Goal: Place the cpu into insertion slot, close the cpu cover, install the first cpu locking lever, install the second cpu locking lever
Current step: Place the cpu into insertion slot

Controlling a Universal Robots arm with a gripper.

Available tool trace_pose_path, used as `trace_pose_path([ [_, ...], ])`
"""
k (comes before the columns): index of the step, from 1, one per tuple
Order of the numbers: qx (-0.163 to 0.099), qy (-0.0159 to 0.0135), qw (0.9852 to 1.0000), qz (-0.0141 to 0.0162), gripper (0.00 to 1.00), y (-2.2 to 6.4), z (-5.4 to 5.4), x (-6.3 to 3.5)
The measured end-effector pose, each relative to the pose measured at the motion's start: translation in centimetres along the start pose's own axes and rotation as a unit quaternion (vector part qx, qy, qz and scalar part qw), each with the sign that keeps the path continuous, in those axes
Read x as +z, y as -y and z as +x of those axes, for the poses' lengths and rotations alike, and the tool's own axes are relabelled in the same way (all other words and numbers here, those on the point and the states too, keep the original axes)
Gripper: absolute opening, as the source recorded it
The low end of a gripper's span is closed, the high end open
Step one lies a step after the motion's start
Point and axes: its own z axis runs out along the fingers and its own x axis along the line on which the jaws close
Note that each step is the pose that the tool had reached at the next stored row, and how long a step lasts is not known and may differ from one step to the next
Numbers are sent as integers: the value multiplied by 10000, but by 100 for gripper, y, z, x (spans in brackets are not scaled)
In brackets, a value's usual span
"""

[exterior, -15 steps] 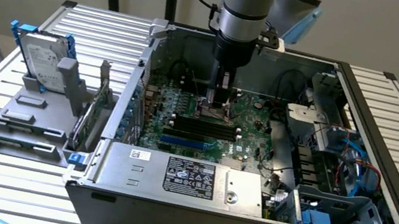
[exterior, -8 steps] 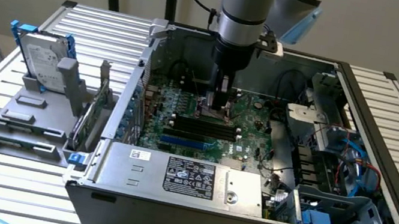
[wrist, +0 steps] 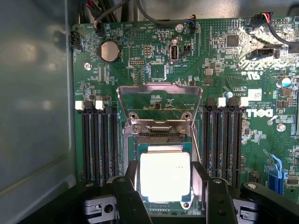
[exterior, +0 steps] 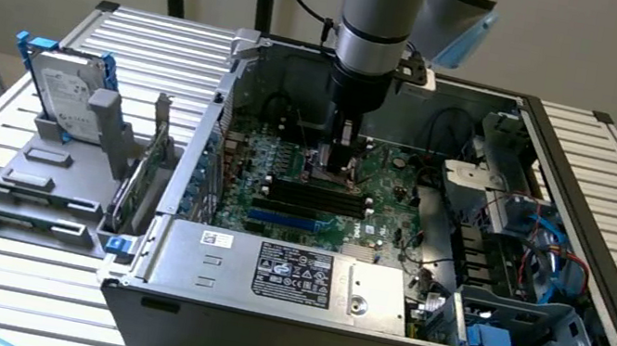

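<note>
While jaws clamp the pale silvery square cpu (wrist: 165,175) over the dark metal-rimmed insertion slot (wrist: 159,139), a tilted or offset release risks seating it crooked.

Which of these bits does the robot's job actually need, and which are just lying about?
Part of the job:
- the cpu, at the insertion slot
- the cpu cover, standing open
- the gripper, down at the cpu

Just lying about:
- hard drive on the grey rack
- power supply box
- memory slots
- coin battery
</note>
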Motion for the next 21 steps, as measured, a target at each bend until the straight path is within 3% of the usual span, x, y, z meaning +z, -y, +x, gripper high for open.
trace_pose_path([
  [7,0,1,10000,0,55,1,15,20],
  [21,1,18,10000,20,55,5,34,155],
])
